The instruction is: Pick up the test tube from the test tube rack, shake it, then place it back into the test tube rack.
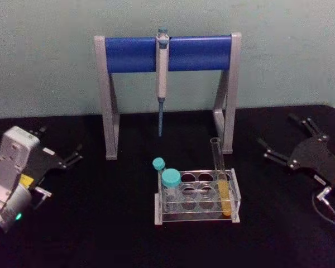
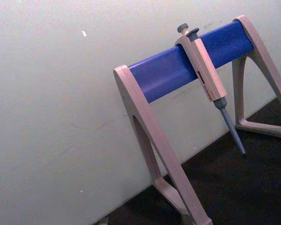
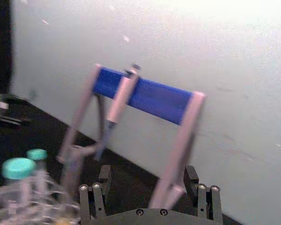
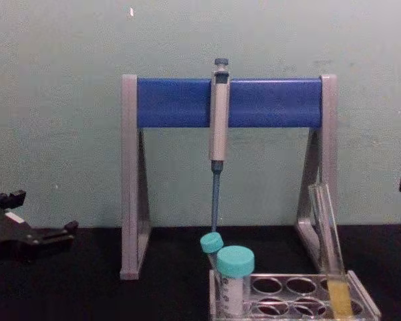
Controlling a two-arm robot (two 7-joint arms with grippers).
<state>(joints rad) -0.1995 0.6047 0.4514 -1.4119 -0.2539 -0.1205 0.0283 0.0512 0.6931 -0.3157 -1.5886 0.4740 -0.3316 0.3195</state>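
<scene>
The test tube (image 1: pixel 221 177) is seated in the test tube rack's (image 1: pixel 195 216) right end, lower centre. Slick, fragile glass is expected, best pinched gently near its top. The right gripper (image 1: pixel 274 128) is spread, mid right; the left gripper (image 1: pixel 77 154) is parked mid left.

We are seeing yellow-orange liquid (image 1: pixel 226 205) in the clear test tube (image 1: pixel 220 173), teal caps (image 1: pixel 171 177) on shorter tubes (image 1: pixel 170 198), a clear test tube rack (image 1: pixel 235 193), a blue-and-grey pipette stand (image 1: pixel 134 54), and a black tabletop (image 1: pixel 100 229).

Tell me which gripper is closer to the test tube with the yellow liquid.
Right. The right gripper is open to the right of the test tube; the left gripper lies beyond the opposite end of the test tube rack.
</scene>
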